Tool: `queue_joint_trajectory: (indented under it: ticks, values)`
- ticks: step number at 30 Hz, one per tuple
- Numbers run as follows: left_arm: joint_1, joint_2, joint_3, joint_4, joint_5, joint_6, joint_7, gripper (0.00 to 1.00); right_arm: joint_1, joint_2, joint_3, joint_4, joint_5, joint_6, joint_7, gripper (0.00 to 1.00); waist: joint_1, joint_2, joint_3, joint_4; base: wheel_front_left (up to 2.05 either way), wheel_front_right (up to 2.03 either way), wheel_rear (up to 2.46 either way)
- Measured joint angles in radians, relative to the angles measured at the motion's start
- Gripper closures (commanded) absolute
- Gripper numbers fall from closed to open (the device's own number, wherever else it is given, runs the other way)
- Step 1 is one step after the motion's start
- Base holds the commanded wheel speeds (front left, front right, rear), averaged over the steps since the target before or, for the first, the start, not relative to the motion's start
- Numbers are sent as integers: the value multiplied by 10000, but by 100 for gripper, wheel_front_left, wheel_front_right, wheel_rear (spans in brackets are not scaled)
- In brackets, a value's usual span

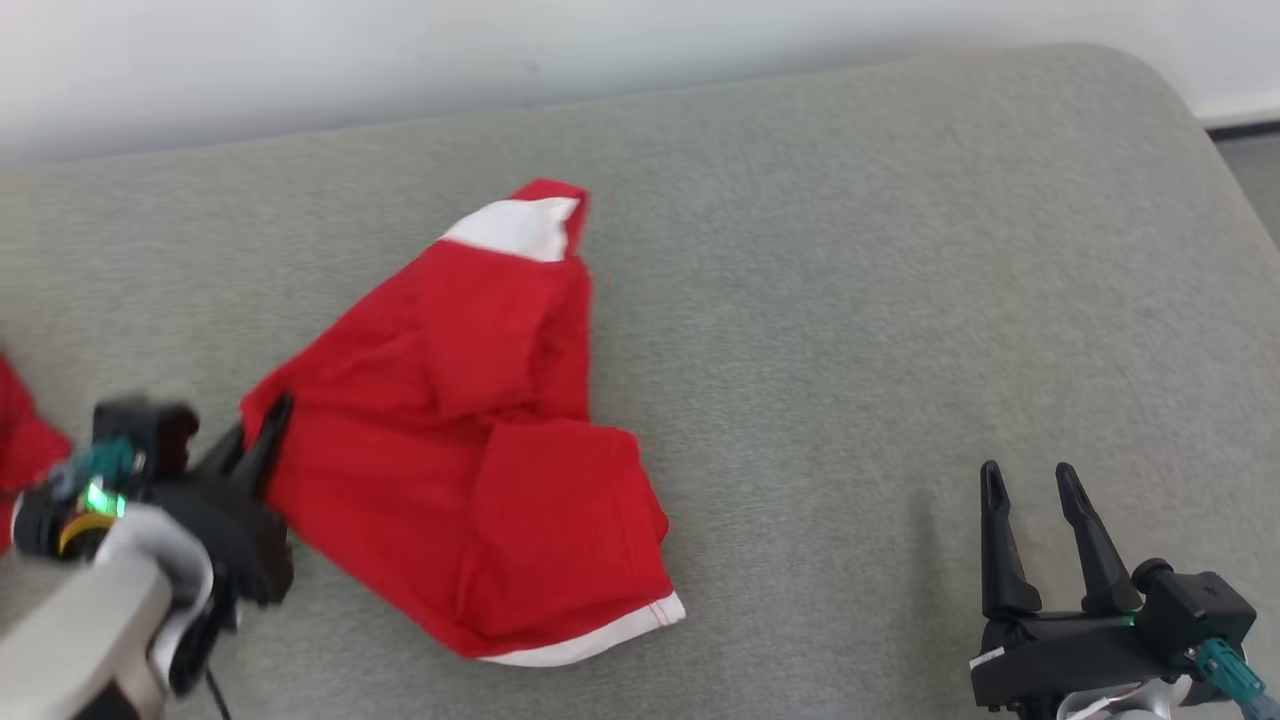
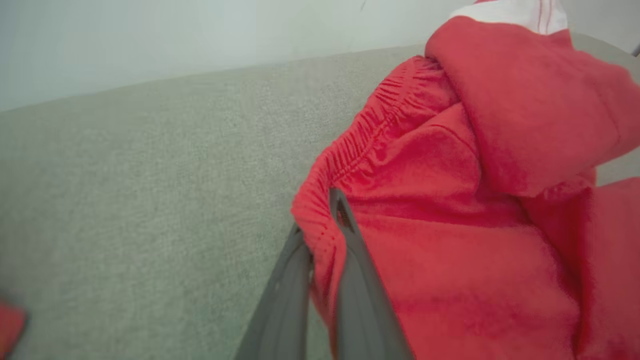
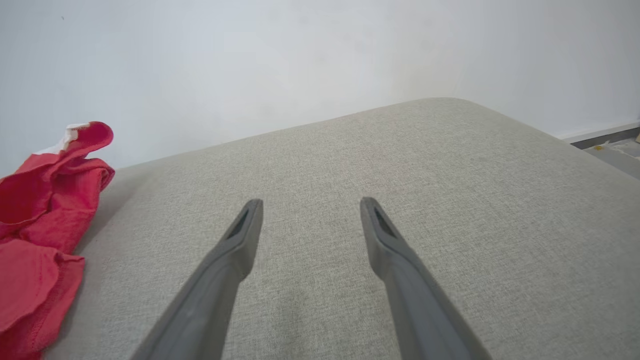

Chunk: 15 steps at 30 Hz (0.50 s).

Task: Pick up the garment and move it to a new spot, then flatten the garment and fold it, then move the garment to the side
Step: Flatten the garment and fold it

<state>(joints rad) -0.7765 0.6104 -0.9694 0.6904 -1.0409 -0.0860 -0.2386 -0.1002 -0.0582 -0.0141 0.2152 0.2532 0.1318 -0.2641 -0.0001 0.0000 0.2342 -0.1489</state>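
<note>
Head view, left to right. Far left edge: a second red cloth [image 1: 20,445], partly cut off. Next, left gripper [image 1: 268,428], jaws pinched tight on the garment [image 1: 450,440] at its leftmost corner. Left wrist view shows the bite on the gathered waistband [image 2: 365,130]. Garment lies crumpled, left of centre on the grey cushion [image 1: 850,300], spreading rightward from that gripper. Its long axis runs from far white trim [image 1: 520,228] to near white hem [image 1: 600,640]. Right gripper [image 1: 1030,478]: jaws wide, holding nothing, over bare cushion, well apart from the garment. Left arm is nearer; the lift likely falls to it.
</note>
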Motion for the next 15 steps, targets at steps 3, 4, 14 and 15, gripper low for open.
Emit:
queue_joint_trajectory:
  ticks: [3, 4, 14, 15]
  values:
    - [782, 0, 336, -150, -261, 245, -148, 100, 89, -6, -56, 4, -40, 0, 0, 0, 0, 0, -173, 205, 0, 0, 0]
    - [1026, -21, 408, -215, -276, 297, -165, 100, 147, -10, -94, 6, -82, 0, 0, 0, 0, -1, -224, 263, 0, 0, 0]
    - [2574, -736, 3080, -1856, 1145, 1060, -240, 0, 354, -192, -4, 25, -163, 0, 0, 0, -1, 0, -803, 710, 0, 0, 0]
    - [2794, -826, 3469, -2111, 1478, 1112, -240, 0, 385, -207, 38, 29, -163, 0, 0, 0, -1, -1, -868, 755, 0, 0, 0]
